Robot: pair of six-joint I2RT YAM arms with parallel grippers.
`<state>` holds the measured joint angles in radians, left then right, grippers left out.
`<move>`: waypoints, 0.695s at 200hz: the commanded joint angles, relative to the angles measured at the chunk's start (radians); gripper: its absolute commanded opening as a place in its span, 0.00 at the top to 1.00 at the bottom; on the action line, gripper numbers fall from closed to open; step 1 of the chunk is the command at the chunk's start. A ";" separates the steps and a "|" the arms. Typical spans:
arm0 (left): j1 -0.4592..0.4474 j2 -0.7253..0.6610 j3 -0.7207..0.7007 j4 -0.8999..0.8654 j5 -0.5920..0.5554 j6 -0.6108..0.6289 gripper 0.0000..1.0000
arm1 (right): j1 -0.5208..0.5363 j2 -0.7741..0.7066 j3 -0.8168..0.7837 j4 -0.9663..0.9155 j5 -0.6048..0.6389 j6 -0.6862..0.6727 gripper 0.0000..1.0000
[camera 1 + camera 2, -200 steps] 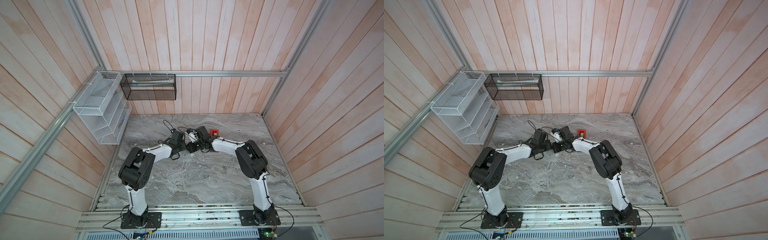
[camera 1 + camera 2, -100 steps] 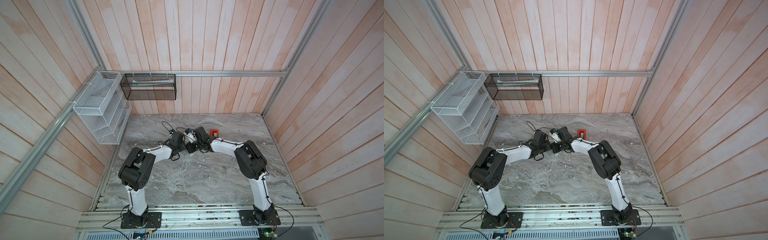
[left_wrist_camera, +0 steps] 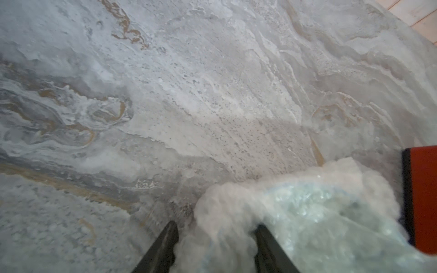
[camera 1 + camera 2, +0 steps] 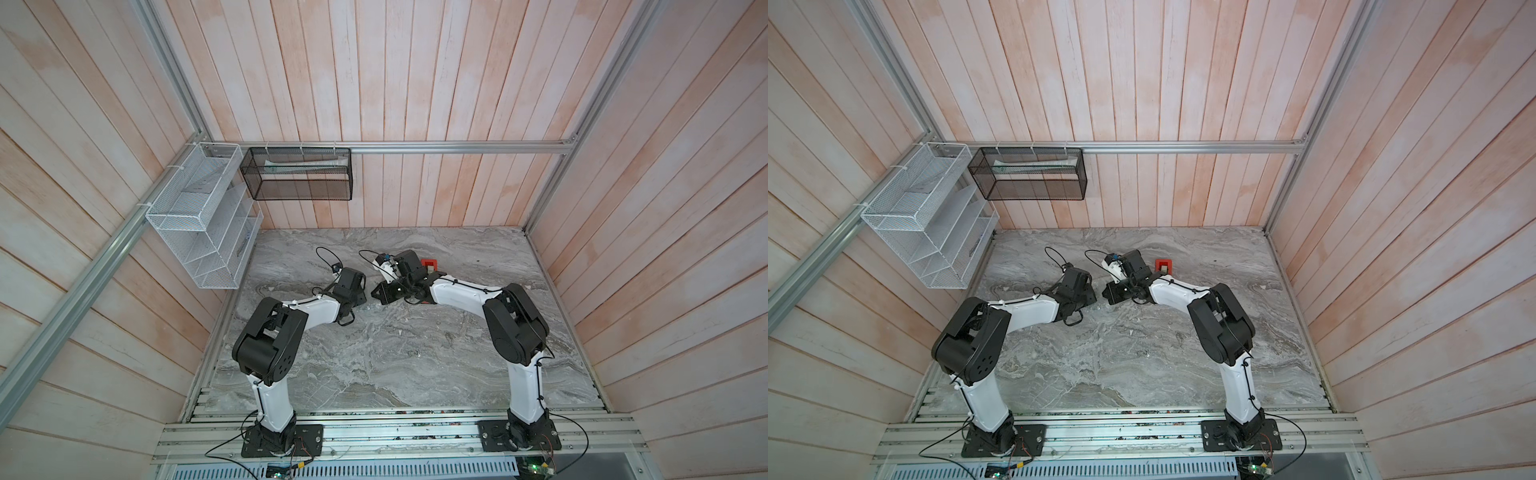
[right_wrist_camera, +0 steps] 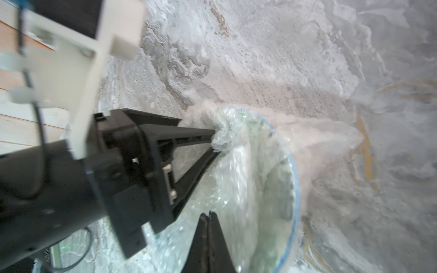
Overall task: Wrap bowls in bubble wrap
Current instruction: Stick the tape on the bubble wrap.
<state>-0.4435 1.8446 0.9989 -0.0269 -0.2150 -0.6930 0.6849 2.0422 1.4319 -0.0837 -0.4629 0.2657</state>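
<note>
Though the bowl (image 5: 280,186) is round and has no long axis, its mouth seems to face the right gripper (image 5: 209,216), which is clenched with tips together just over it. Bubble wrap (image 5: 314,139) bundles the bowl at the bench's (image 4: 395,353) back-middle. The left gripper (image 3: 216,227), nearer the rim, grasps a bunched fold there. A red tape dispenser (image 3: 421,198) stands just beside.

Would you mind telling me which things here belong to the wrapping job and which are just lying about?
Job: bowl, bubble wrap, left gripper pinching the wrap, right gripper shut.
Lying about: red tape dispenser, white wire rack, black mesh basket.
</note>
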 commanded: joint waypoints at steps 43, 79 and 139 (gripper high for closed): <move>-0.002 -0.017 -0.049 -0.132 -0.066 0.001 0.49 | 0.002 0.002 -0.003 -0.038 -0.065 0.020 0.99; -0.005 -0.049 -0.052 -0.130 -0.052 -0.005 0.49 | 0.002 0.029 0.032 -0.042 -0.076 0.019 0.99; -0.004 -0.134 -0.076 -0.113 -0.023 -0.015 0.48 | 0.004 0.039 0.066 -0.057 -0.101 0.021 0.99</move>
<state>-0.4473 1.7573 0.9493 -0.0986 -0.2420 -0.7010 0.6849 2.0617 1.4597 -0.1139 -0.5365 0.2848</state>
